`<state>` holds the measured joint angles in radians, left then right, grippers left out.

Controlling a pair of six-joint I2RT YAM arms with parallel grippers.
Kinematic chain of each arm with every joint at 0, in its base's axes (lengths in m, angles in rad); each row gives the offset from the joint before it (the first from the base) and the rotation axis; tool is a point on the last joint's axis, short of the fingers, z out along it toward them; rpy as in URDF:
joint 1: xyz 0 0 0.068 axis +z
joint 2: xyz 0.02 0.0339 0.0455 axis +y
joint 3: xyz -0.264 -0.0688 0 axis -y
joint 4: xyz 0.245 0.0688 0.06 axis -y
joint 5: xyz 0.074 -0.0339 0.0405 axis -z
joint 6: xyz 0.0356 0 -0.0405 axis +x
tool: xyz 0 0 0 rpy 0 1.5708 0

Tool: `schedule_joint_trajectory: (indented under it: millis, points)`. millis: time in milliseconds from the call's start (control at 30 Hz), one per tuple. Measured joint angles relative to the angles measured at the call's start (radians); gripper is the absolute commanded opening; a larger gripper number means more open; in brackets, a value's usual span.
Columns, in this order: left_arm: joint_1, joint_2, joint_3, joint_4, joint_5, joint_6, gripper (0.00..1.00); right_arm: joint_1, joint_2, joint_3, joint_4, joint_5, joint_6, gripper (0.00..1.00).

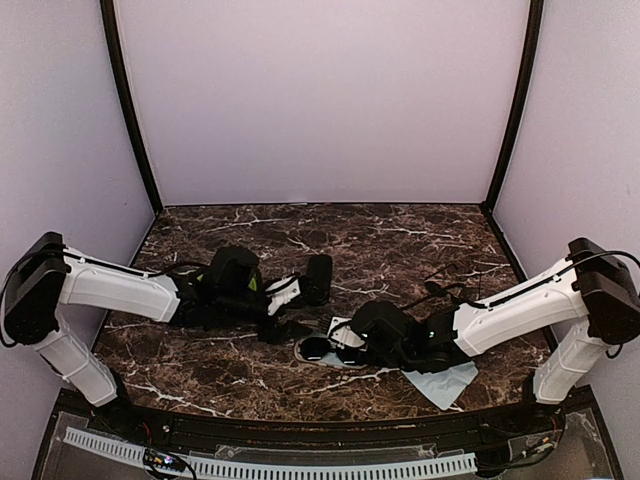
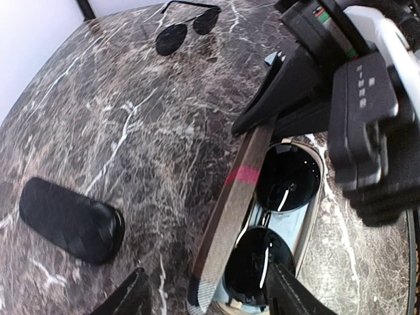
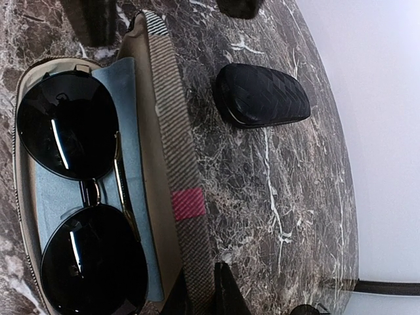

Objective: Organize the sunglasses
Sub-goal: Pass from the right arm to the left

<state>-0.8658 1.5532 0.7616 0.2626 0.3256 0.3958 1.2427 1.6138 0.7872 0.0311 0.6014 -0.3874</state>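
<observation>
The round sunglasses (image 3: 75, 197) lie folded on a blue cloth (image 3: 131, 131) inside the open striped case (image 3: 174, 144), their long axis running 12 to 6 in the right wrist view. The right gripper (image 3: 200, 295) has its jaws pinching the case's raised lid at 6 o'clock. The left gripper (image 2: 207, 285) hangs over the case's other end, jaws spread. The second pair (image 2: 187, 29) lies on the worktop (image 2: 131, 131) at 12 o'clock from the left jaws, well apart; the right arm seems the one to fetch it

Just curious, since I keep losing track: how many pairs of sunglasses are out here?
2. One pair lies inside the open striped case. The second pair lies loose on the table beyond it. The closed black case might hide more.
</observation>
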Motion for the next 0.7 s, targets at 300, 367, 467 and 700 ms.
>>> schedule_joint_trajectory:
  millis: [300, 367, 467, 700]
  points:
    - [0.017, 0.098, 0.163, -0.179, 0.117, 0.158, 0.57, 0.0, 0.0, 0.0, 0.006, -0.004, -0.013, 0.0]
    - [0.018, 0.117, 0.182, -0.212, 0.135, 0.178, 0.54, 0.0, 0.0, 0.0, 0.006, -0.004, -0.015, 0.0]
    - [0.018, 0.147, 0.211, -0.257, 0.146, 0.203, 0.49, 0.0, 0.0, 0.0, 0.006, -0.003, -0.015, 0.0]
    - [0.018, 0.182, 0.237, -0.296, 0.135, 0.238, 0.36, 0.001, 0.0, 0.0, 0.007, -0.007, -0.019, 0.0]
